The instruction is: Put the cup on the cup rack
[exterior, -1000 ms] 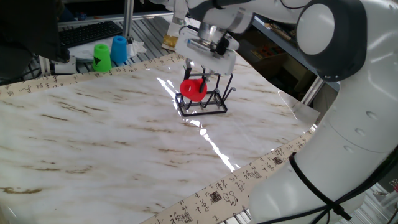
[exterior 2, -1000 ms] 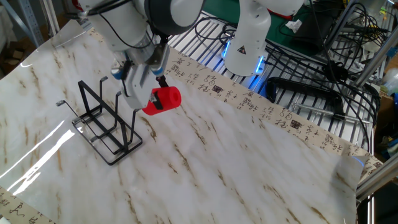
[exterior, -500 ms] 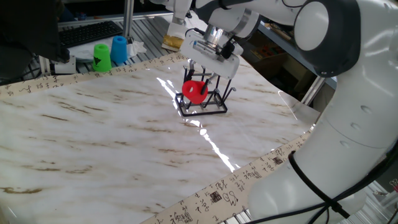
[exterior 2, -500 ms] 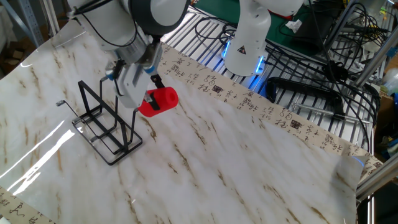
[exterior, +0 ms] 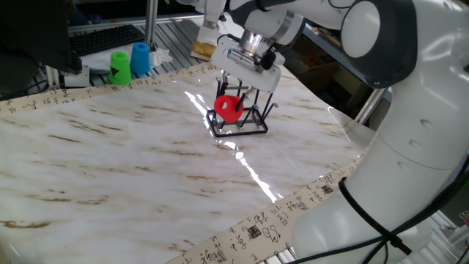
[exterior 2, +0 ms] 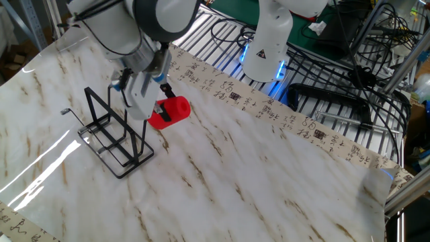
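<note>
One red cup (exterior 2: pixel 169 112): light, stiff, slippery plastic. Your fingers (exterior 2: pixel 163 95) are gripping it across its body, tipping it sideways beside the rack (exterior 2: pixel 111 137) on the counter (exterior 2: pixel 269 181).

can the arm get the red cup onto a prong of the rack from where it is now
Probably yes. The pincer holds the red cup sideways right beside the rack, with nothing visible between them.

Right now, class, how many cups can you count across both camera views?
3. The red cup is held on its side in the pincer, at the cup rack. The green cup and blue cup stand together beyond the table's far edge. Others may be hidden.
</note>
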### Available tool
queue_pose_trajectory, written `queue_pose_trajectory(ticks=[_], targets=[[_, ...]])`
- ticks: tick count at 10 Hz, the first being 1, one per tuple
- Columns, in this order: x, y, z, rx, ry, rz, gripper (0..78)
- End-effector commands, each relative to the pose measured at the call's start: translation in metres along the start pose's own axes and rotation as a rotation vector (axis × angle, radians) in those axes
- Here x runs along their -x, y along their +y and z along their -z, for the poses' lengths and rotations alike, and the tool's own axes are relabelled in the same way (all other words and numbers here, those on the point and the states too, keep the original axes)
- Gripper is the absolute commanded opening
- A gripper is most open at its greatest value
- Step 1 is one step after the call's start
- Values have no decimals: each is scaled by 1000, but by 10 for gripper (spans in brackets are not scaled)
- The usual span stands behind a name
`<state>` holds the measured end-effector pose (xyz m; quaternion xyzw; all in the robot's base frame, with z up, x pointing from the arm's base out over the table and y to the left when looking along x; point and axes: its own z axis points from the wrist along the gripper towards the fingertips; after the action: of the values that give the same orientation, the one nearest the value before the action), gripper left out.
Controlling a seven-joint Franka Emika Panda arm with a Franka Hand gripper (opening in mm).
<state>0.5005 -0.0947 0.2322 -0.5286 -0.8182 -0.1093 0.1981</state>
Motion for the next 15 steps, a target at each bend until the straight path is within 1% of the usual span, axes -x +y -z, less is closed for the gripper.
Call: queue_pose_trajectory(ticks=[1, 3, 4, 5, 6, 7, 8, 10, 13, 15], targets=[[10, 11, 8, -33, 42, 83, 14], [13, 13, 12, -39, 48, 95, 14], [15, 15, 14, -53, 66, 118, 14], [16, 15, 14, -57, 70, 126, 14], [19, 15, 14, -63, 92, 140, 14], [22, 14, 13, -69, 103, 150, 14], [26, 14, 13, -70, 106, 161, 14], [32, 14, 12, -71, 125, 180, 14], [33, 15, 11, -73, 144, 196, 14], [36, 18, 7, -82, 148, 229, 14]])
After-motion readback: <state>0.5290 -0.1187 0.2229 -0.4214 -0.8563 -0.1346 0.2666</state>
